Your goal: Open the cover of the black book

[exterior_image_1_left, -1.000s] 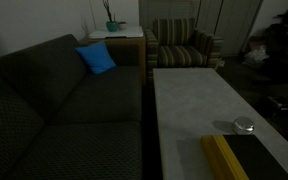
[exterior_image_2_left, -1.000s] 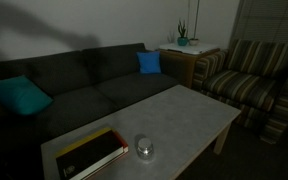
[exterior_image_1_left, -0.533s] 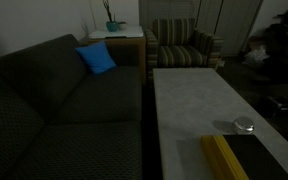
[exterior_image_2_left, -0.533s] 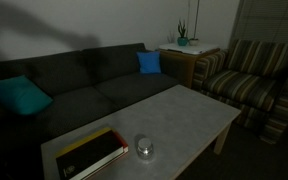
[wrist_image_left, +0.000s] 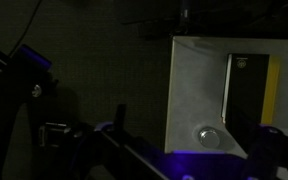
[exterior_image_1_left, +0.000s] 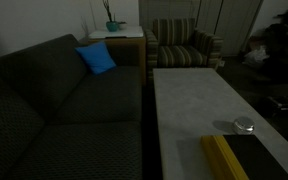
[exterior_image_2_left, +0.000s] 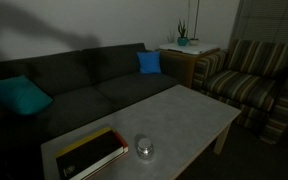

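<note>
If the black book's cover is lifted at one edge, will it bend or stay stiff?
The cover looks like a flat, thin board, so it probably stays stiff and hinges open. The black book lies flat on the smooth table, so it might slide if pushed.

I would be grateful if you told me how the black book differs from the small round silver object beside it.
The black book is large, flat and rectangular; the silver object is small and round. The book is black with a yellow strip along one side; the object is shiny. Both rest on the pale table, close but apart.
</note>
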Robot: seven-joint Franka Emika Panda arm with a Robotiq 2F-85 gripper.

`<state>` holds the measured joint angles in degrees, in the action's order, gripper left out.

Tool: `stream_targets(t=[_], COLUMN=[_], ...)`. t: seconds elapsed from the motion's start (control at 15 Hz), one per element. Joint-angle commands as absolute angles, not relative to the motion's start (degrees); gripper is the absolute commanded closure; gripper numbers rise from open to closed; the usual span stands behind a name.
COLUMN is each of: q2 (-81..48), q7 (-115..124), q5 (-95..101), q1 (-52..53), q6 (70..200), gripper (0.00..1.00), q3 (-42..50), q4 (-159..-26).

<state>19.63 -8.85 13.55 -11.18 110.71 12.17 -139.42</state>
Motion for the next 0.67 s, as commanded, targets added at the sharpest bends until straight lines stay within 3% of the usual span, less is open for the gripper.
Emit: stream_targets(t=[0.0, 0.4, 0.47, 0.6], q2=[13.06, -5.26, 2.66, -3.15], q7=[-15.28, -35.77, -29.34, -33.27], q5=[11.08, -1.14, 2.53, 0.38], q1=[-10.35, -10.72, -11.24, -11.86], q6=[112.86, 114.22, 114.66, 114.77], gripper=[0.00, 0.00, 0.00, 0.00], q3=[14.11, 16.68, 15.16, 15.03], q4=[-137.02, -129.75, -134.71, -131.97])
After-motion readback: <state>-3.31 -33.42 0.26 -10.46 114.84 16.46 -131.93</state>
